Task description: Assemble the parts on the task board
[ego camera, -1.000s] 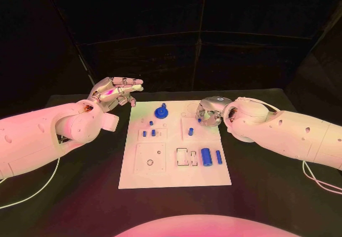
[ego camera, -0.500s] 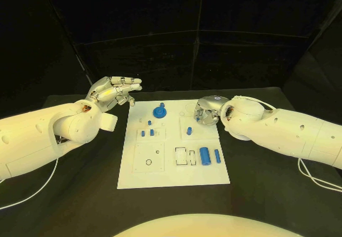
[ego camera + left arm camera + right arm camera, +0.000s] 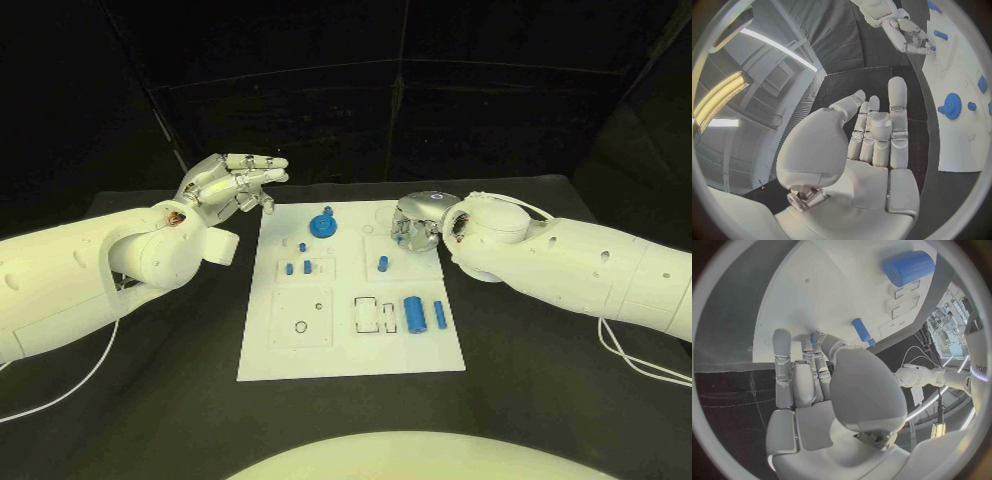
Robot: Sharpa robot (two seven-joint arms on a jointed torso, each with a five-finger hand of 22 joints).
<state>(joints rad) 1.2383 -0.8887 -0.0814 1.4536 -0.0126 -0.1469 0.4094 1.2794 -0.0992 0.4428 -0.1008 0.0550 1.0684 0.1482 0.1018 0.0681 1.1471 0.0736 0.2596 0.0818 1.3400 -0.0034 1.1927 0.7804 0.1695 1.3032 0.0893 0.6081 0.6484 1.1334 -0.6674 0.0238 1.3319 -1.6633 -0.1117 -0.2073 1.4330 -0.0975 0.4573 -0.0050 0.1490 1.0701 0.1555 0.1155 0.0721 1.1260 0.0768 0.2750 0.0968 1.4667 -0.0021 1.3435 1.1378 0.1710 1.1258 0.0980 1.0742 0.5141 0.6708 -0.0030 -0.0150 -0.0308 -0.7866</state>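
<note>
The white task board (image 3: 353, 345) lies in the middle of the black table. A blue gear (image 3: 323, 226) stands at its far end, with several small blue pegs (image 3: 300, 267) below it and one more peg (image 3: 382, 264) to the right. A blue cylinder (image 3: 414, 314) and a thin blue pin (image 3: 438, 316) lie lower right. My right hand (image 3: 417, 225) hovers over the board's far right corner, fingers curled down; its thumb and fingertips pinch a small blue part (image 3: 812, 338). My left hand (image 3: 228, 185) is raised left of the board, fingers straight, holding nothing.
Black table (image 3: 548, 390) surrounds the board on all sides. Rectangular slots (image 3: 375, 316) and a small ring hole (image 3: 302, 327) mark the board's near half. The left wrist view shows the gear (image 3: 951, 106) and my right hand (image 3: 907, 35) over the board (image 3: 967, 145).
</note>
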